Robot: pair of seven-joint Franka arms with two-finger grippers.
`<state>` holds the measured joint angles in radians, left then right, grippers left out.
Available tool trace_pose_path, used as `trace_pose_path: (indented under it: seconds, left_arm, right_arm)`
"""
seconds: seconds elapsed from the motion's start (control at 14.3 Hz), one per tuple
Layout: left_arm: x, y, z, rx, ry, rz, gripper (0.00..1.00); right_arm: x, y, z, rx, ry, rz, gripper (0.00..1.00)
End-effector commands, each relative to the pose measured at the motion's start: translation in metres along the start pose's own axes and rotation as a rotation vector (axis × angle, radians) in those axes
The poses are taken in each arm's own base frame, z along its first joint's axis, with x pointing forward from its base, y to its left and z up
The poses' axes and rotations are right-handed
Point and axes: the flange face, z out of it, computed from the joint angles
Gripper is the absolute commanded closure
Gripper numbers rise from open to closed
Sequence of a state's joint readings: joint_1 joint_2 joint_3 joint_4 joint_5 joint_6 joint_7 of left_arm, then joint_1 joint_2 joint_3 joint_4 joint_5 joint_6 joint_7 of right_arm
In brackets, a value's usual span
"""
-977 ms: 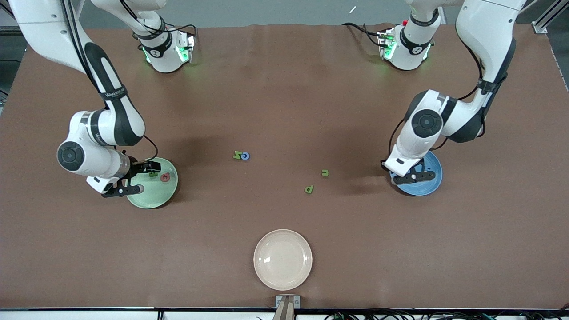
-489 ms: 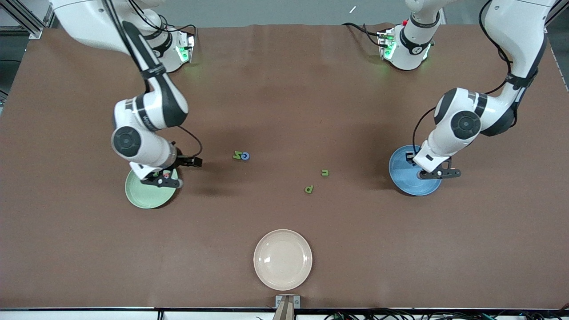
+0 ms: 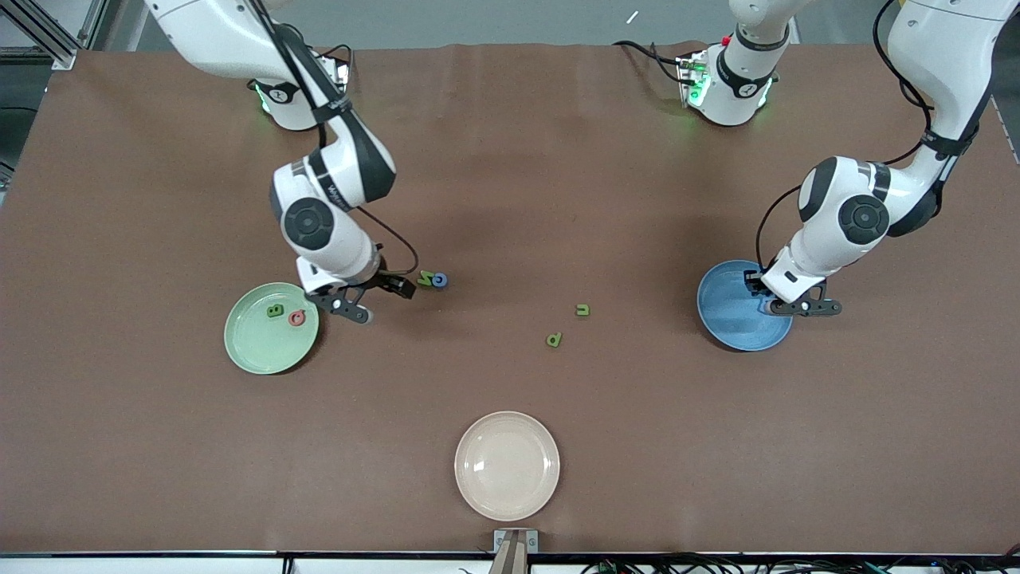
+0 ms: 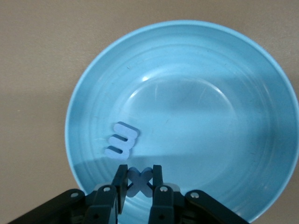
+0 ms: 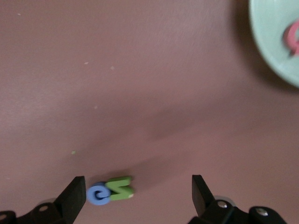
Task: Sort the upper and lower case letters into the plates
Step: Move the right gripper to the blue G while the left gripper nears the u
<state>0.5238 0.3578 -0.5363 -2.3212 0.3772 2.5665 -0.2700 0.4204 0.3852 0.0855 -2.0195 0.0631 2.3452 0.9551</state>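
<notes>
Nearest the front camera sits the unused cream-white round plate point(image 3: 507, 465); farther up, two small green foam letters point(image 3: 554, 340) lie loose mid-table, still to be sorted. At the right arm's end the mint-green shallow plate point(image 3: 253, 355) holds a green and a red letter, and my right gripper point(image 3: 371, 296), jaws spread wide and empty, hangs between it and the touching green-and-blue letter pair point(image 5: 111, 190), likely my next pick. My left gripper point(image 4: 138, 183) is over the bright blue shallow plate point(image 4: 233, 93), clamped on a blue X-shaped letter point(image 4: 139, 181) for release beside the pale-blue letter point(image 4: 122, 140) already inside.
</notes>
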Motion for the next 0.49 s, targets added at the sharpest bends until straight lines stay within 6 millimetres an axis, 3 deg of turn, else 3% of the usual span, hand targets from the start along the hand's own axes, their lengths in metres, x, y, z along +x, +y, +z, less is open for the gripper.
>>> trace_pose_path:
  seconds: [0.0,0.42]
  left_arm:
    - [0.000,0.001,0.004,-0.008,0.015,0.025,0.82]
    - [-0.001,0.004,0.011,-0.007,0.016,0.051,0.79]
  right_arm:
    - [-0.021,-0.014,0.003,0.023,0.014,0.213,0.00]
    - [-0.033,-0.027,0.004,0.050,0.025,0.574,0.00]
